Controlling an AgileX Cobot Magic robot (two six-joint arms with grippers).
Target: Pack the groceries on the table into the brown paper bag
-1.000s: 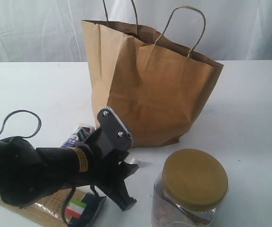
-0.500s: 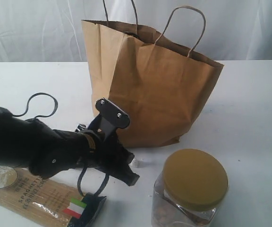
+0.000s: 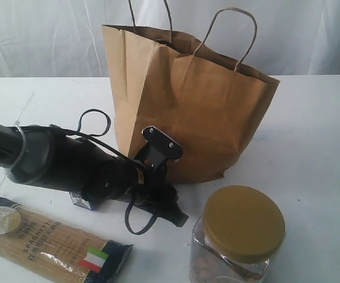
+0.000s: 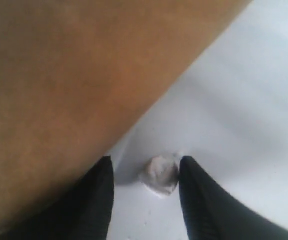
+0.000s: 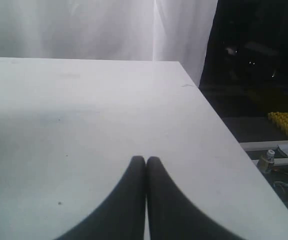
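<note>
One bag (image 3: pixel 193 112) stands upright in the upper middle of the exterior view, on the white table (image 3: pixel 311 153), with two cord handles (image 3: pixel 234 7) rising from its open top. Three groceries show in that view:

- One jar (image 3: pixel 241 230) with a mustard lid sits at the lower right of centre, near the bag's front corner but apart from it.
- One spaghetti pack (image 3: pixel 46 244) lies flat along the lower left edge, its flag end pointing towards the middle.
- One small carton (image 3: pixel 81 202) is at lower left, with only a corner of it peeking out from under the black arm.

That one arm enters from the left edge and reaches low across to the foot of the bag.

In the left wrist view, the left gripper (image 4: pixel 145 162) has its two fingers spread. One small crumpled white scrap (image 4: pixel 159 175) lies on the table between them, closer to one finger, and it isn't clear whether it touches that one. The bag's brown wall fills the upper left of that frame, just beside the other finger.

In the right wrist view, the right gripper (image 5: pixel 145 160) has its two fingers pressed together with nothing between them, over bare table near its far right corner. It does not show in the exterior view.
</note>
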